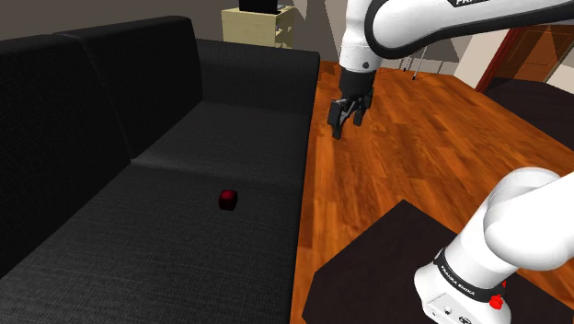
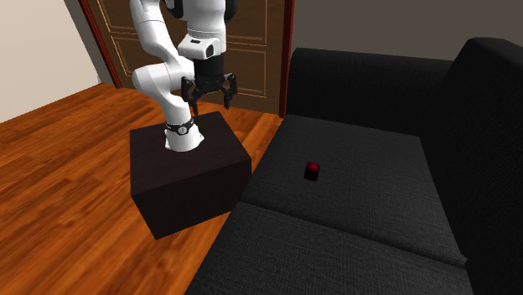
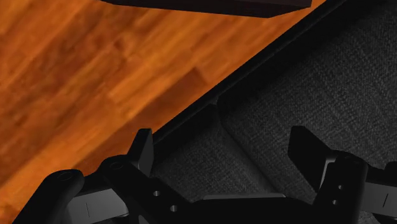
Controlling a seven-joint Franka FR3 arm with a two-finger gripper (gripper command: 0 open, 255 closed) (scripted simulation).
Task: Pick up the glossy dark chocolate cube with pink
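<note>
- Gripper (image 1: 346, 123) fingers are spread wide with nothing between them. It hangs in the air over the line where the wood floor (image 1: 414, 138) meets the front edge of the sofa (image 1: 184, 138).
- The target is a small dark cube (image 1: 228, 199) with a reddish-pink top. It sits on the sofa seat, clear of the backrest and the front edge, and well apart from the gripper.
- Second exterior view agrees: cube (image 2: 312, 171) alone on the cushion, gripper (image 2: 209, 100) up beside the stand (image 2: 193, 180).
- Wrist view: fingers (image 3: 143, 153) frame the sofa's front edge (image 3: 254, 108) and floor (image 3: 76, 63), so my read is the approach hasn't started.
- Risks from here:
  - Soft seat. If the descent goes too deep, the fingertips dig into the fabric and the cube can tilt or sink, so the grasp lands skewed.
  - Small glossy cube. A grip on the corners instead of flat faces will probably squirt it out as the fingers close. Square up the wrist first.
  - One finger touching before the other shoves the cube across the cushion. Centre over it before dropping.
  - A low sideways path drags the fingers over the seat edge. Go across high, then come straight down.
  - Closing too high catches only the top rim, and the cube slips out on the lift.
</note>
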